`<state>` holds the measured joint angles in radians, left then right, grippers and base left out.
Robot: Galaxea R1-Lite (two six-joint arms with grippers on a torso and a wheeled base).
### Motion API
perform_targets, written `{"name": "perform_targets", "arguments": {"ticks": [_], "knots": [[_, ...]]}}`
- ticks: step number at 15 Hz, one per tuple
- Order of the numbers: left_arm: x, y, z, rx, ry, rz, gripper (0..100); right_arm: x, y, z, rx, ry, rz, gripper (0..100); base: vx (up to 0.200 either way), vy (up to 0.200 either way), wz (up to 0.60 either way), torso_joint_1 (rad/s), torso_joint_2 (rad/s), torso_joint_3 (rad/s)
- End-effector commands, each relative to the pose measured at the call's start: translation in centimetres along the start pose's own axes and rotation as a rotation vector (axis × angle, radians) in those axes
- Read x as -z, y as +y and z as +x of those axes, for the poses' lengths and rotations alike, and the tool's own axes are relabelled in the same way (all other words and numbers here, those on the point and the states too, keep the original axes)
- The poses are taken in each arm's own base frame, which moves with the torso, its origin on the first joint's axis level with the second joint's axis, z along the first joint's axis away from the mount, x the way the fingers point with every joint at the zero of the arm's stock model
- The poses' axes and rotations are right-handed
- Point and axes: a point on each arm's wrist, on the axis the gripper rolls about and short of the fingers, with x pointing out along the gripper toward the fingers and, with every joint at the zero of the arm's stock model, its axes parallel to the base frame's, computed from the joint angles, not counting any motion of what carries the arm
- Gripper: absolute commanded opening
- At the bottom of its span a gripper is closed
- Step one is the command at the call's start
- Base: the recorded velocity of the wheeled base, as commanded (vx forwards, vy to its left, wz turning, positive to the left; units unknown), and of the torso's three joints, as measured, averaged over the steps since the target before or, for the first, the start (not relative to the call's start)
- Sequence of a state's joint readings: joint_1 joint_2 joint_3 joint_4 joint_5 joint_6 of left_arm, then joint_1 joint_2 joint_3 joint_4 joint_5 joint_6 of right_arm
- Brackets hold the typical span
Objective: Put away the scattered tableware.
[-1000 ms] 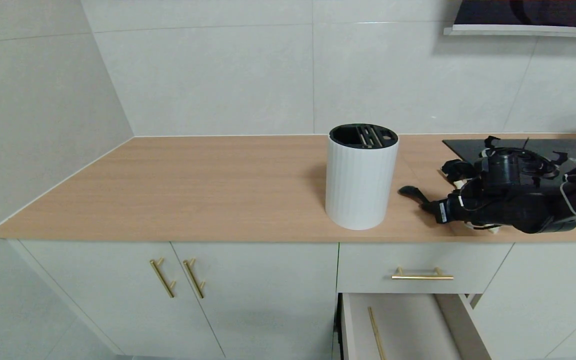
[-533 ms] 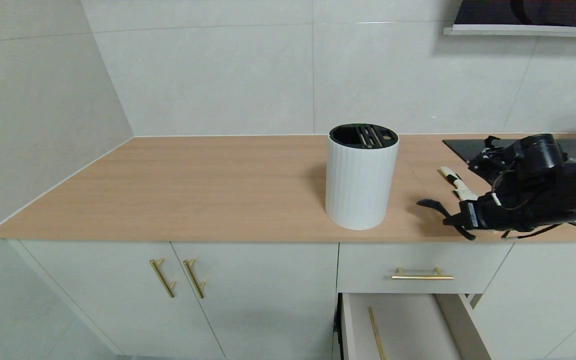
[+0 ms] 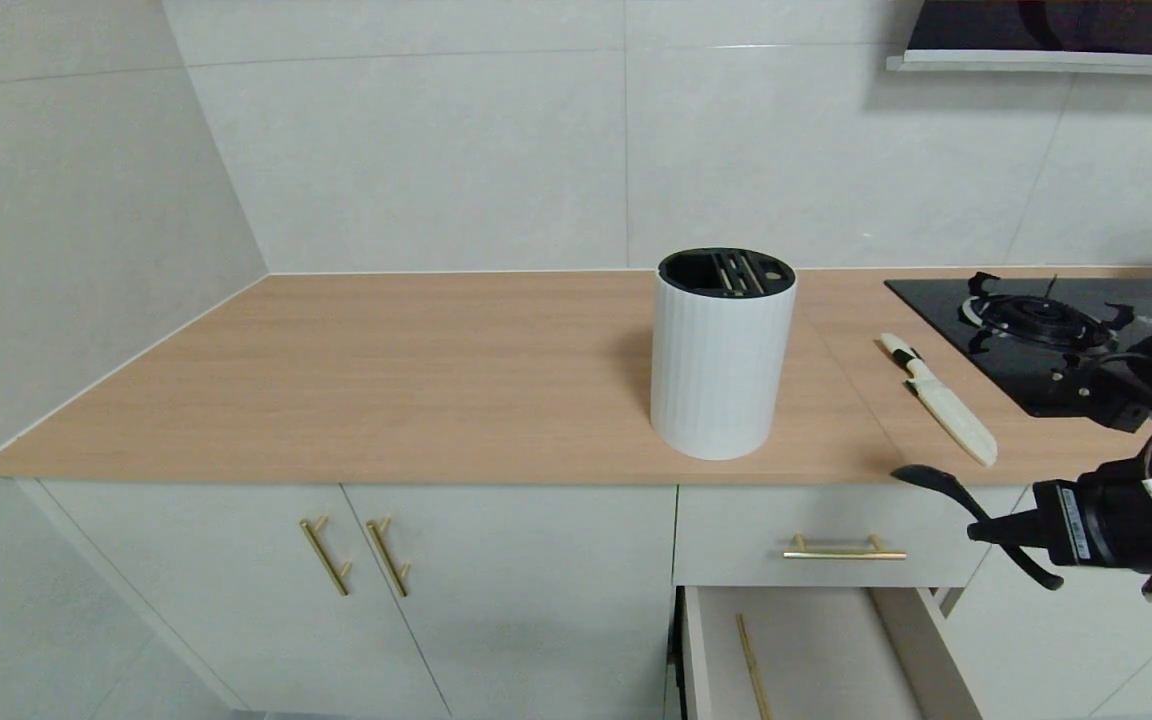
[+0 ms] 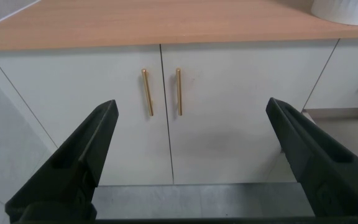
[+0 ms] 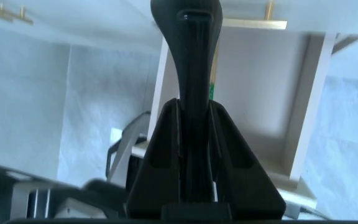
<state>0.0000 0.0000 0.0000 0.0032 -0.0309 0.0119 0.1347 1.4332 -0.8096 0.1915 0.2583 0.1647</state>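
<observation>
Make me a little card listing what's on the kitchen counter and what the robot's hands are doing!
Counter: light wooden countertop
Holder: white ribbed cylindrical holder with black slotted top, upright
Knife: cream-coloured knife, lying flat between holder and black gas stove
Right end effector: closed on a black spoon-like utensil, before counter edge
Left end effector: open, facing white cabinet doors
Drawer: white lower drawer, open

No words, numbers or signs clear enough to read. Just a small white label (image 3: 1071,521) behind the right pincer (image 3: 986,528), with print far too tiny to make out.
</observation>
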Motion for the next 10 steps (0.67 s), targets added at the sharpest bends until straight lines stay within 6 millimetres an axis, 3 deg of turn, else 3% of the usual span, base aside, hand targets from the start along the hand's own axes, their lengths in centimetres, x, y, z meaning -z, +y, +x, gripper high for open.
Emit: {"name": "perform_targets", "arguments": {"ticks": [1, 3, 10], "knots": [[0.0, 0.0, 0.0, 0.000, 0.000, 0.000, 100, 1.5, -0.1, -0.2, 0.002, 0.024, 0.001, 0, 0.000, 0.000, 0.00, 0.000, 0.00, 0.000], [0.0, 0.0, 0.0, -0.002, 0.000, 0.000, 100, 2.1, -0.2, 1.3, 0.001, 0.070, -0.004, 0, 0.000, 0.000, 0.00, 0.000, 0.00, 0.000], [0.0, 0.0, 0.0, 0.000, 0.000, 0.000, 100, 3.4, -0.3, 3.7, 0.000, 0.109, -0.028, 0, 0.000, 0.000, 0.00, 0.000, 0.00, 0.000]]}}
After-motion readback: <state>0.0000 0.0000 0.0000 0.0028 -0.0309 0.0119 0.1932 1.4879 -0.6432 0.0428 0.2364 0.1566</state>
